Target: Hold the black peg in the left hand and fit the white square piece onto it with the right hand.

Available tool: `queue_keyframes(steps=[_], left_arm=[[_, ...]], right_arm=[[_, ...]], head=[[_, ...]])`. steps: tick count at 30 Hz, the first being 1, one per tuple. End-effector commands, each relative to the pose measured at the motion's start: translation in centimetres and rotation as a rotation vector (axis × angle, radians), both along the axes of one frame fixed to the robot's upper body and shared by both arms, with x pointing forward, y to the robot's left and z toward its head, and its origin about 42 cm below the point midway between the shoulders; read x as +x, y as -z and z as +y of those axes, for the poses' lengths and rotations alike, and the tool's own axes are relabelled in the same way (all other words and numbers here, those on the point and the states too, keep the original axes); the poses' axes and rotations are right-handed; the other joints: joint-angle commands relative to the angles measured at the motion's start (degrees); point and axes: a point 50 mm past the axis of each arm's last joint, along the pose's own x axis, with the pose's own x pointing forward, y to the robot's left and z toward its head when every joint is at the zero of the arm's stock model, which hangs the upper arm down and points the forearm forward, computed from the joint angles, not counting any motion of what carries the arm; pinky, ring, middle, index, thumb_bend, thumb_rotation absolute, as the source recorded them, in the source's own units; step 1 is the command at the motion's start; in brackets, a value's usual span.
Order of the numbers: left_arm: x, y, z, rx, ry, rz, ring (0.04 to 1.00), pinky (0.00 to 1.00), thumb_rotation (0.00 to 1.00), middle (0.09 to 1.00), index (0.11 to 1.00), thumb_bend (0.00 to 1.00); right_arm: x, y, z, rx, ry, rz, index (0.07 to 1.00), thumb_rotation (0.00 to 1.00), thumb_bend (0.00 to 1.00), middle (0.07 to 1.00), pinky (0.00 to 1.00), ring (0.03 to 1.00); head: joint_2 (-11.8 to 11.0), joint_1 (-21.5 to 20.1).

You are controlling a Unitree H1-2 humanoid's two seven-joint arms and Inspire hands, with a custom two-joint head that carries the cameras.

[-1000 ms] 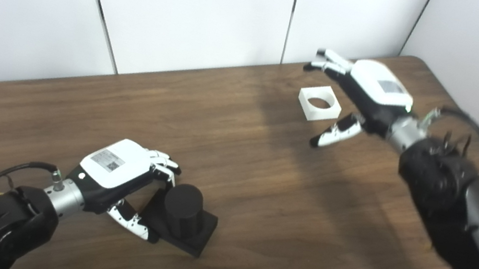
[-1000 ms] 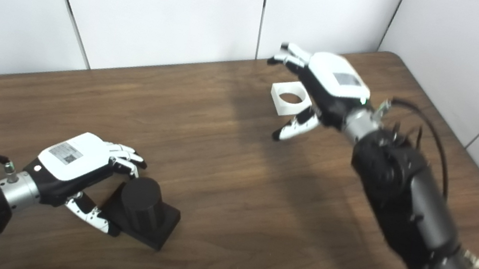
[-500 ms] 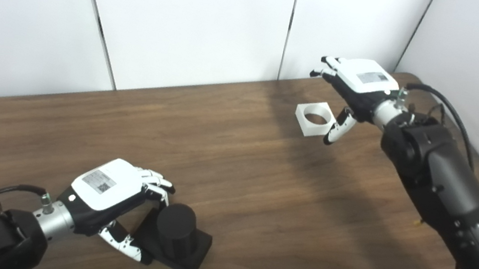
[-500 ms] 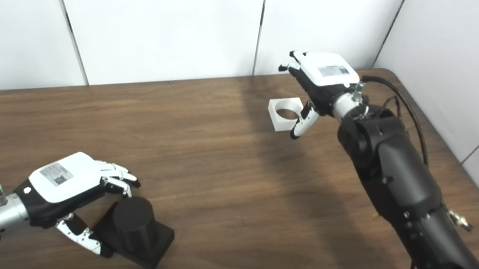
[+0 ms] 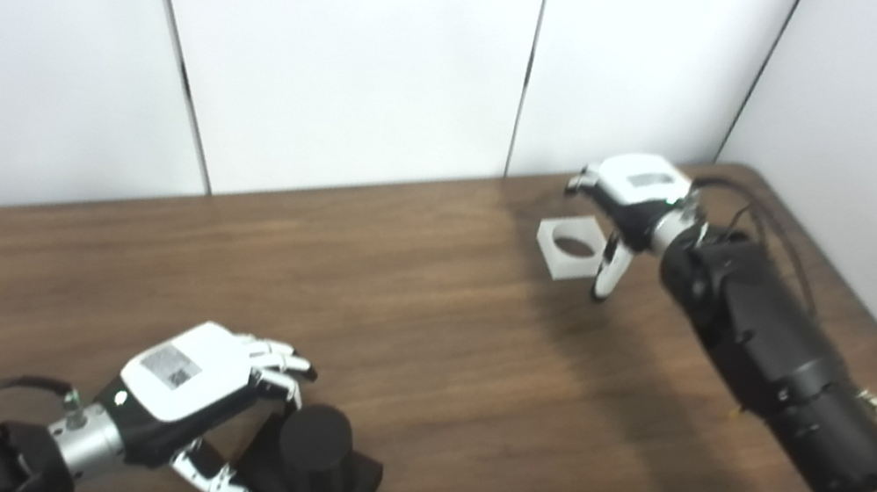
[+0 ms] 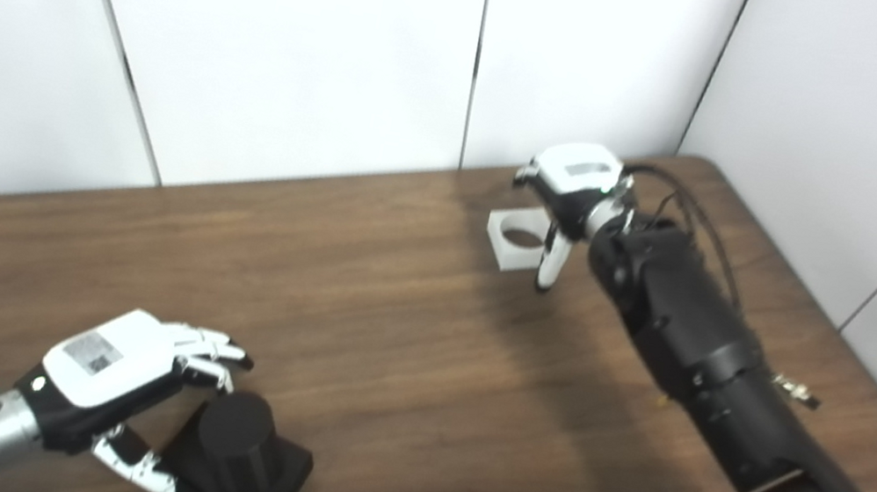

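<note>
Peg (image 5: pixel 314 457), a short black cylinder on a square black base, stands on the table (image 5: pixel 421 350) at about 7 o'clock of the frame. The left hand (image 5: pixel 200 393) brackets it from the 9 o'clock side, fingers (image 5: pixel 276 361) arched over its far edge and thumb low by the base; whether they press on it or only surround it I cannot tell. The white piece (image 5: pixel 572 249), a square block with a round hole, lies flat at about 1 o'clock, well apart from the peg. The right hand (image 5: pixel 628 202) hovers over its 3 o'clock edge, released, thumb hanging down just beside the near corner and holding nothing.

Risks, as I judge them:
- The right thumb sits off the piece's corner, so closing from here could nudge or spin the block instead of pinching it.
- A grip across the top could cover the hole and block the fit.
- The left hand seems to reach only one side of the peg; a lift from a loose hold could tip it on its base.
- Both parts must travel far to meet, so any tilt in either would jam the hole on the cylinder's rim.

Left eye view shows a sliver of table between thumb and piece. Right eye view overlaps them, hiding that gap, but shows more of the piece's left wall and the base's front face.
</note>
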Motion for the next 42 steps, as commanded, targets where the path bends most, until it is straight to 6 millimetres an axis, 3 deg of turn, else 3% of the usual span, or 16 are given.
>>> queue_keyframes(steps=[1, 11, 22, 37, 42], left_arm=[[-1.5, 3.5, 2.1, 0.195, 0.012, 0.071, 0.866, 0.77, 0.07, 0.844, 0.490, 0.52], [-1.6, 3.3, 2.4, 0.190, 0.007, 0.064, 0.868, 0.77, 0.07, 0.844, 0.489, 0.52], [-1.7, 2.9, 2.6, 0.184, 0.003, 0.070, 0.862, 0.75, 0.07, 0.835, 0.489, 0.52], [-2.0, 2.3, 2.6, 0.167, 0.012, 0.061, 0.842, 0.73, 0.07, 0.818, 0.488, 0.52], [-2.2, 2.0, 2.5, 0.168, 0.010, 0.066, 0.841, 0.72, 0.07, 0.818, 0.488, 0.52]], right_arm=[[1.3, -3.0, -0.2, -0.017, 0.029, -0.100, 0.852, 0.13, 0.86, 0.945, 0.81, 0.936], [2.0, -0.6, -1.1, 0.020, 0.064, -0.076, 0.801, 0.10, 0.87, 0.904, 0.76, 0.892], [2.7, 0.5, -1.7, -0.002, 0.091, -0.056, 0.788, 0.10, 0.83, 0.883, 0.71, 0.855], [4.4, 2.1, -3.3, -0.060, 0.189, 0.072, 0.720, 0.19, 0.83, 0.857, 0.72, 0.868], [4.2, 2.7, -3.1, -0.039, 0.199, 0.123, 0.698, 0.22, 0.78, 0.857, 0.76, 0.875]], head=[[0.0, -0.1], [0.4, 0.4], [0.8, 0.9], [1.7, 1.7], [2.0, 2.2]])
